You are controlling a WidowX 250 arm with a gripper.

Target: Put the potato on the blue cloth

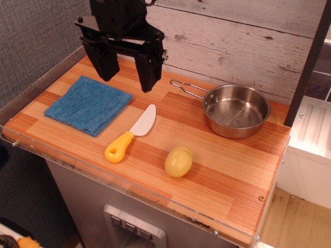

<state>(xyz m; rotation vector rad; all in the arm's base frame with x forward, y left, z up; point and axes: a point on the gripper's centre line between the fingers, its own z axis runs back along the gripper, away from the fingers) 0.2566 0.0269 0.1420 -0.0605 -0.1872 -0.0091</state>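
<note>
The potato [179,161] is small, smooth and yellow. It lies on the wooden counter near the front edge, right of the knife's handle. The blue cloth [88,104] is a folded fuzzy towel lying flat at the left of the counter. My black gripper [127,76] hangs above the back of the counter, just behind the cloth's right corner. Its two fingers are spread wide apart with nothing between them. It is well away from the potato, up and to the left of it.
A toy knife [131,134] with a yellow handle and white blade lies between cloth and potato. A steel pan [236,110] with a wire handle stands at the back right. The counter [217,175] has a clear plastic lip along its front edge and a plank wall behind.
</note>
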